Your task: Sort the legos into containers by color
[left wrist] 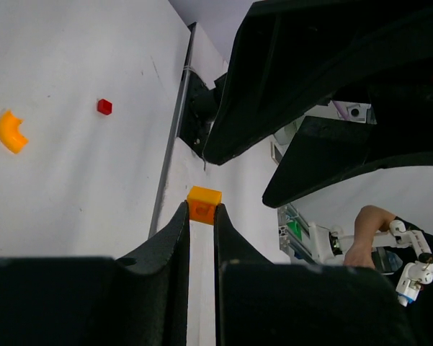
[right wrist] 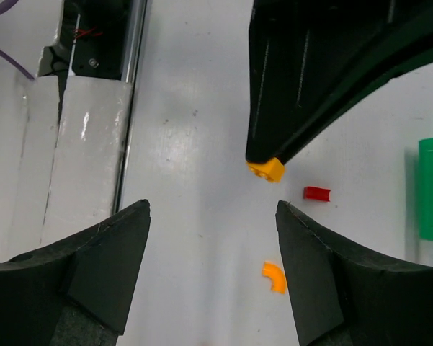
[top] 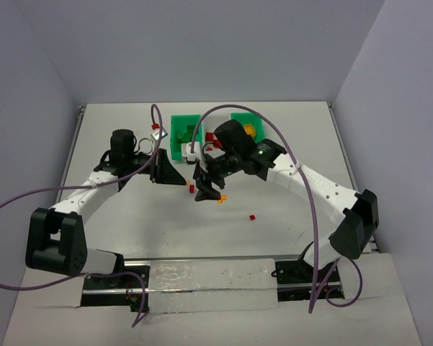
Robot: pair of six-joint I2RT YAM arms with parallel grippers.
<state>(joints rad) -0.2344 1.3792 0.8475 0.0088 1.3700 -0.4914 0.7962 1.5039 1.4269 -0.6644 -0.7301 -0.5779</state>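
The left arm point(top: 94, 189) reached in from the lower left of the overhead view toward the middle of the desk point(top: 130, 238). The left jaws were pressed almost together, pinching a small orange brick point(left wrist: 204, 204) at their very tips. The brick was held well clear of the desk.

The right arm point(top: 324, 191) came in from the lower right. The right jaws were spread wide with nothing between them, just right of the pinched brick.

In the right wrist view, a red bit point(right wrist: 317, 193) lay right of centre, just beside the brick. A curved orange piece point(right wrist: 274, 276) lay below it, toward the bottom of the frame. A second red bit point(top: 251, 216) lay on its own, lower right of centre in the overhead view, well apart from the others.

The containers point(top: 181, 128) stood in a row at the top centre of the overhead view. The right arm's wrist partly hid the middle one. The right-hand green bin point(top: 239, 117) held something orange-yellow.
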